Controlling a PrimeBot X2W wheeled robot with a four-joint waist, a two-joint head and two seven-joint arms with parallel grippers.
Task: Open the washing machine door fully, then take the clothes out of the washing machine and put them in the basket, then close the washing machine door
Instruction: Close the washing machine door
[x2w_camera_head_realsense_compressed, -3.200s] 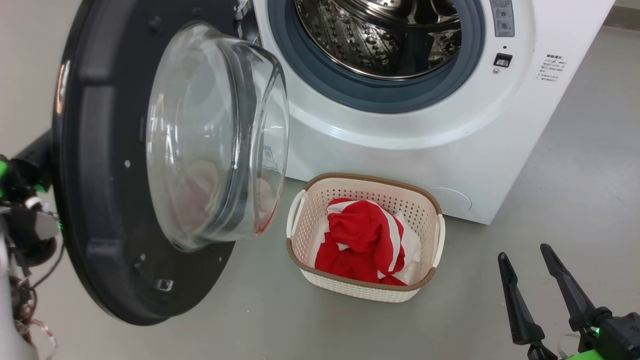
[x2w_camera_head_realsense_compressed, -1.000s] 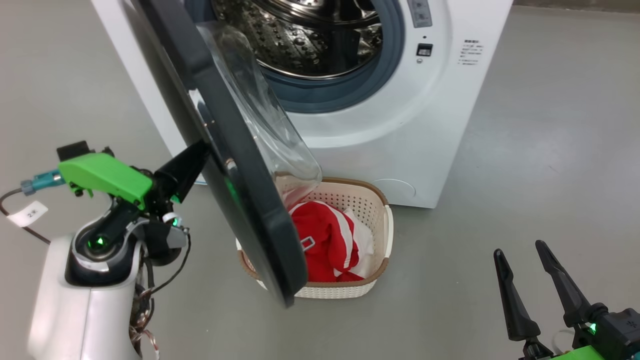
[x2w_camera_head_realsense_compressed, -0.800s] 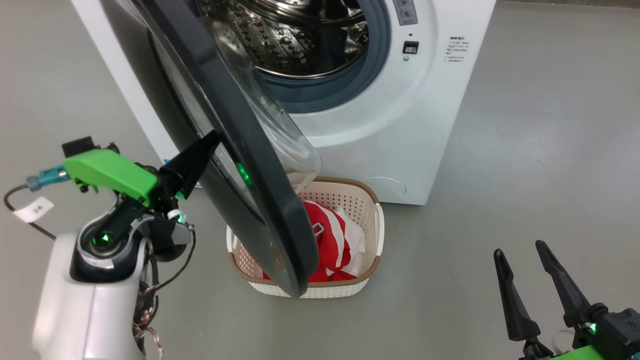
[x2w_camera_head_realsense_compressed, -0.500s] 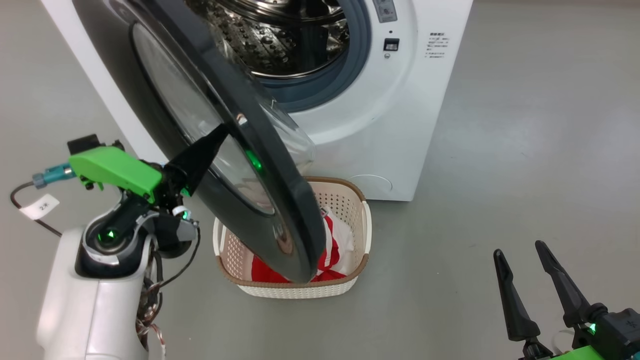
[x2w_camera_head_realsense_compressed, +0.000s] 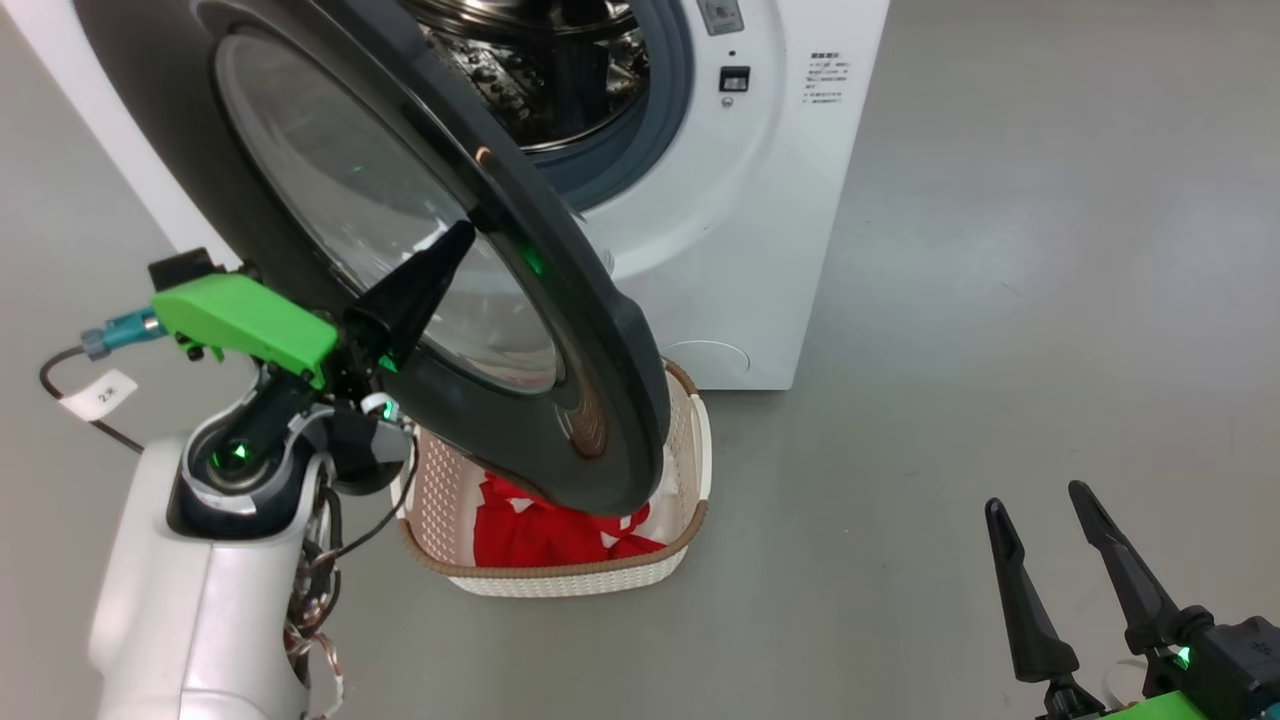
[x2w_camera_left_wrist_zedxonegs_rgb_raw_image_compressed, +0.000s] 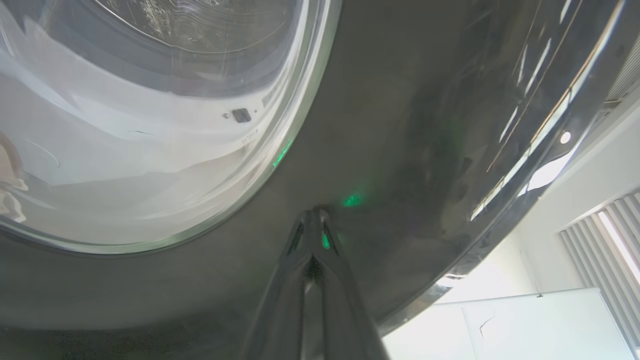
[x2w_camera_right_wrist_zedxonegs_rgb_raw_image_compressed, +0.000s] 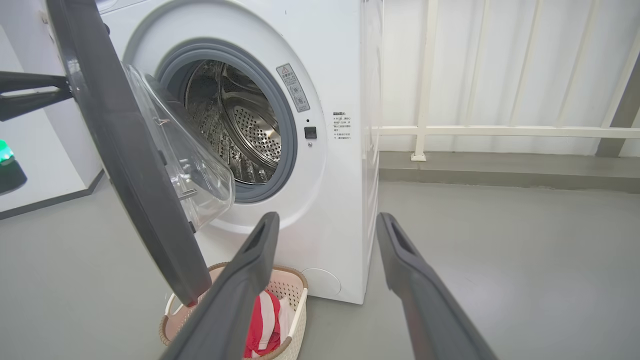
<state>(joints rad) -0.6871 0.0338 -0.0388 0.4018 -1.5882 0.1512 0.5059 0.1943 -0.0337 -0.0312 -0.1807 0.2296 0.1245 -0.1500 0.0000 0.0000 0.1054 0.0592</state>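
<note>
In the head view, the washing machine door (x2w_camera_head_realsense_compressed: 600, 400) stands at an angle, partway across the mouth of the washing machine (x2w_camera_head_realsense_compressed: 760, 250), with its outer face turned toward the camera. The left gripper (x2w_camera_head_realsense_compressed: 462, 232) has its two dark fingers pressed together with nothing between them, and their tips lie against that outer face near the edge of the glass. The basket (x2w_camera_head_realsense_compressed: 570, 575) sits on the grey floor (x2w_camera_head_realsense_compressed: 1000, 300) at the foot of the machine, partly hidden under the door's lower edge. The clothes (x2w_camera_head_realsense_compressed: 530, 530) lie inside it as a red heap with white showing. The right gripper (x2w_camera_head_realsense_compressed: 1035, 497) is at the lower right, well apart from everything, its fingers spread wide and empty.

In the left wrist view, the closed fingertips meet the glossy black rim just beside the round window (a green glint reflects off the rim next to them). The machine's white front shows through the glass.

In the right wrist view, the spread fingers frame the machine and hold nothing. The door hangs half open with its clear bowl facing the steel drum (x2w_camera_right_wrist_zedxonegs_rgb_raw_image_compressed: 240, 130), and no garment is visible in the part of the drum that shows. The basket sits below the door against the machine's front, with red and white fabric in it. The left gripper's fingers reach in from the left edge to the door's outer side.
</note>
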